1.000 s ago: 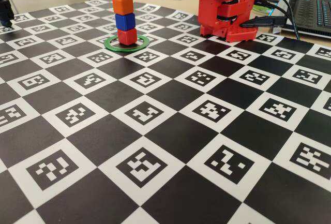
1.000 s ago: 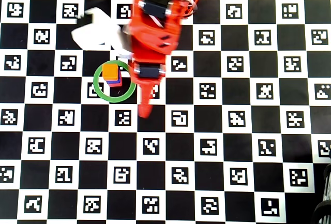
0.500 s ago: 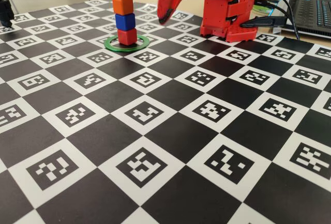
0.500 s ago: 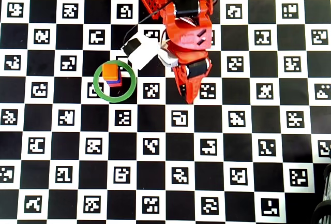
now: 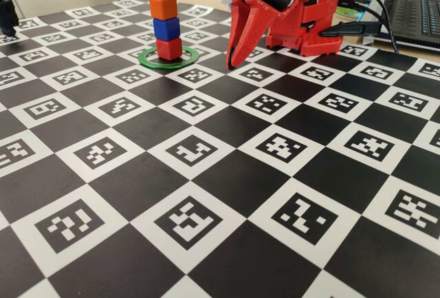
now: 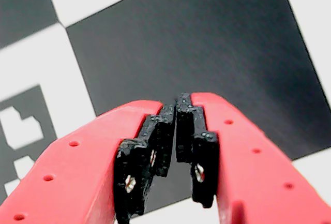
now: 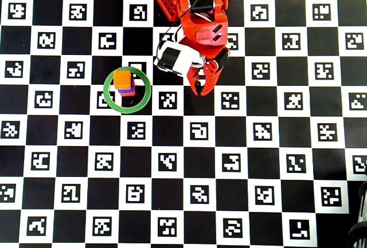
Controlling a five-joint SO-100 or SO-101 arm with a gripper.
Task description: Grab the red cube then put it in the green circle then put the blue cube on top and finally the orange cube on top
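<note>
Inside the green circle (image 5: 180,62) (image 7: 147,98) stands a three-cube stack: the red cube (image 5: 169,49) at the bottom, the blue cube (image 5: 166,29) on it, the orange cube (image 5: 163,7) on top. From overhead the orange cube (image 7: 121,79) covers the others except thin blue and red cube edges (image 7: 132,89). My red gripper (image 5: 234,64) (image 7: 200,92) hangs tip-down to the right of the ring, well apart from the stack. In the wrist view the gripper (image 6: 176,105) is shut with nothing between its black pads (image 6: 160,141), above a black square.
The arm's red base (image 5: 306,19) stands at the back of the checkered marker board (image 5: 206,195). A laptop (image 5: 419,12) and cables (image 5: 357,28) lie at the back right. A small black object (image 5: 7,12) sits at the left edge.
The arm has swung right, away from the stack, and drawn back toward its base, ending tip-down near the board. The stack has not moved.
</note>
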